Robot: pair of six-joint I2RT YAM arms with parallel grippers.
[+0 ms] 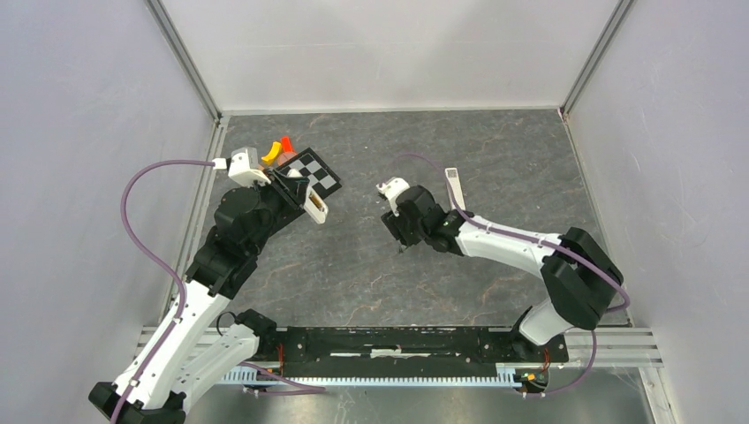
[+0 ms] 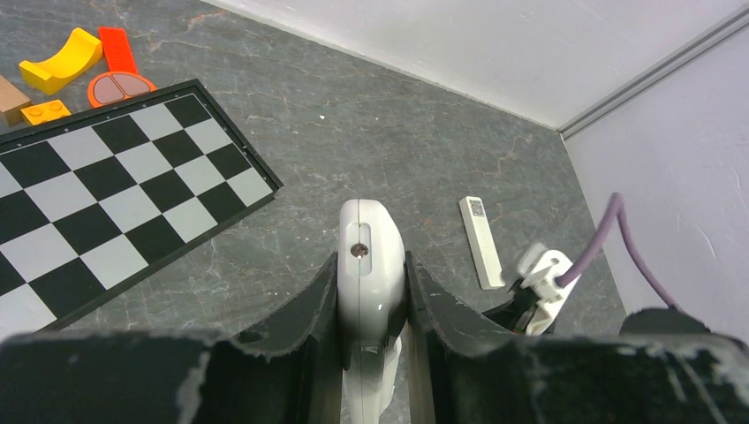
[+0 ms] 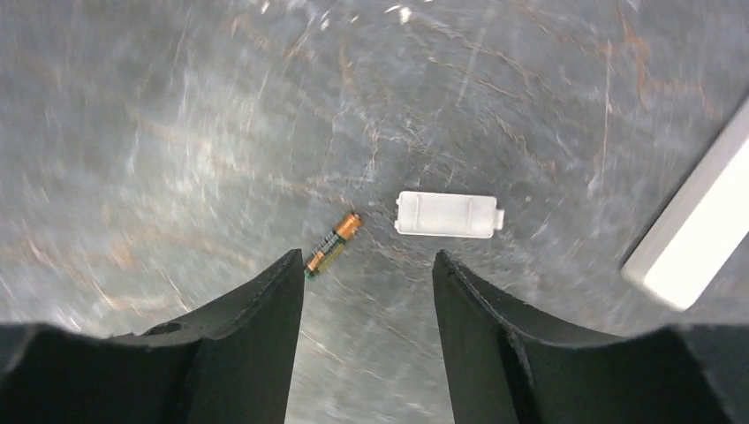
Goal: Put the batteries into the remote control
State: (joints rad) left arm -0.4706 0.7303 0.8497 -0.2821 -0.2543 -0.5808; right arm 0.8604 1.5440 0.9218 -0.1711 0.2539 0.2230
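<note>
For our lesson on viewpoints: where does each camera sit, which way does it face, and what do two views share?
Top external: above and behind, facing down on the table; left arm and right arm show.
Left wrist: on its arm, facing along the left claw, shut on the remote control, toward the chessboard.
Right wrist: on its arm, facing down past the open right claw at a battery and white cover.
Shared: top and left wrist show chessboard, remote control.

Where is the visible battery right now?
In the right wrist view, the battery lies on the table, just left of the small white cover, close by the image-left fingertip of the open right end effector.
</note>
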